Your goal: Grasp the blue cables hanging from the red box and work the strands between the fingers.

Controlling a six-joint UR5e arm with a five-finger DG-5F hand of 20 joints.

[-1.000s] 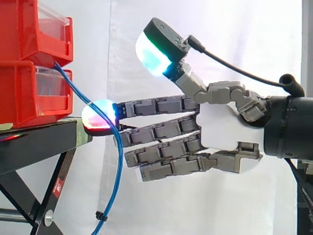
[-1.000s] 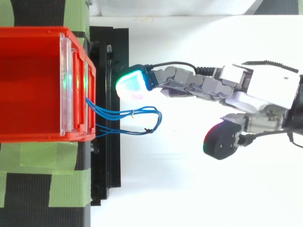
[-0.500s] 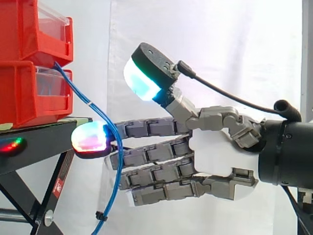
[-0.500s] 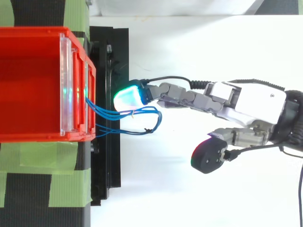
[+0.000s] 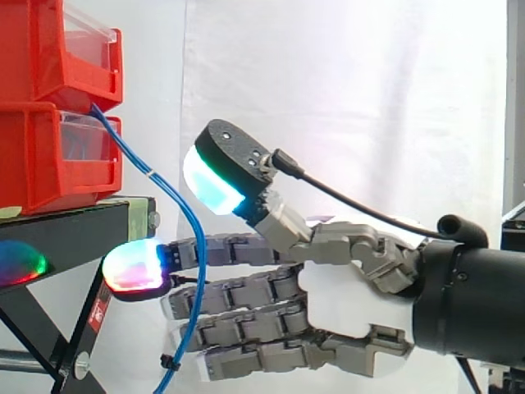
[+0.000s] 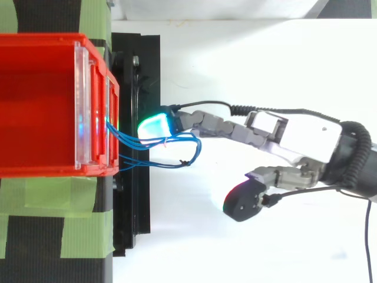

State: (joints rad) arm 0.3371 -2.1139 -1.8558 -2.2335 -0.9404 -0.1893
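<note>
Holds hand (image 5: 349, 289) open, fingers (image 5: 246, 293) straight and thumb lifted apart, laid across blue cables (image 5: 149, 171) hanging from red box (image 5: 41, 164); clasps nothing.

Level side camera and overhead camera share the red bins (image 5: 49, 156)

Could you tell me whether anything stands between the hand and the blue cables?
Nothing visible does. The hand is open, its straight fingers lying alongside the blue cables that hang from the red box; the black stand sits close by.
</note>
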